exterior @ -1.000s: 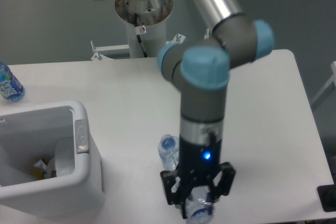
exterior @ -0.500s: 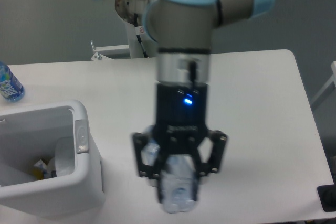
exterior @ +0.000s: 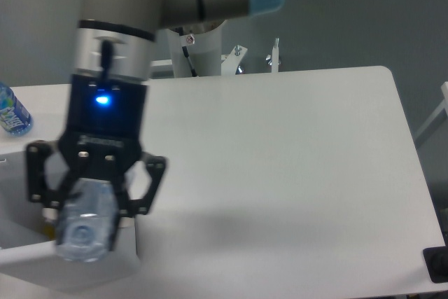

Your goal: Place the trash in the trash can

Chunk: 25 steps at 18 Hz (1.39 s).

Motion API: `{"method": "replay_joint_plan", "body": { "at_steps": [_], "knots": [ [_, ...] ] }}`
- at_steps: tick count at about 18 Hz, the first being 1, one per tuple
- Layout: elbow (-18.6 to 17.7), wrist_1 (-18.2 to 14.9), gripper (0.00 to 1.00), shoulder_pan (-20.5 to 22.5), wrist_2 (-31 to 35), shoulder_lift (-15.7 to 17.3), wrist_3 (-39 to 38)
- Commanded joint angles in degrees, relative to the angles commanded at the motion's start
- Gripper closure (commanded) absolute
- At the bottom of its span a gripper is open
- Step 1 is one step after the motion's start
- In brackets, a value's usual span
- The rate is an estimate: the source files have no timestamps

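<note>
- Gripper [exterior: 87, 204]: jaws clamped on crushed bottle [exterior: 85, 223], carried lifted for dropping; black housing bears pale lettering, too blurred to read.
- Trash can [exterior: 77, 267]: directly beneath jaws, mostly hidden; the bottle hangs over its opening.
- Intact bottle [exterior: 12, 111]: well left of and beyond jaws, blue label, print unreadable.
- Table [exterior: 294, 173]: right of jaws.

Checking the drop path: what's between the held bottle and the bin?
Nothing shows between them in the camera view: the hand holds the bottle directly over the bin.
</note>
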Motion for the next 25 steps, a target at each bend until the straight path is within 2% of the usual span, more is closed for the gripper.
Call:
{"method": "replay_joint_plan", "body": {
  "at_steps": [1,2,3,9,11,16,17,19,20,22,23,25],
  "knots": [
    [-0.1,0.0,0.28,-0.4,0.0,-0.3,0.1],
    [-0.2,0.0,0.11,-0.7,0.0,-0.5,0.1],
    [-0.3,0.0,0.00,-1.0,0.0,-0.5,0.1],
    [-5.3,-0.1,0.00,-1.7,0.2,1.9,0.8],
    [-6.4,-0.1,0.00,1.4,0.4,3.2,1.2],
    [-5.6,-0.5,0.00,9.8,1.2,3.2,2.0],
    [-5.6,-0.6,0.00,10.6,2.6,3.2,2.7],
    [-6.3,-1.3,0.00,11.5,10.1,3.8,8.1],
    [-6.6,-2.2,0.00,12.7,12.9,4.7,11.0],
    [-6.5,-6.0,0.00,13.7,14.6,5.2,16.2],
    [-6.7,-9.1,0.00,14.5,16.1,5.4,20.7],
    [-6.9,-16.3,0.00,15.4,23.6,8.1,31.2]
  ]
}}
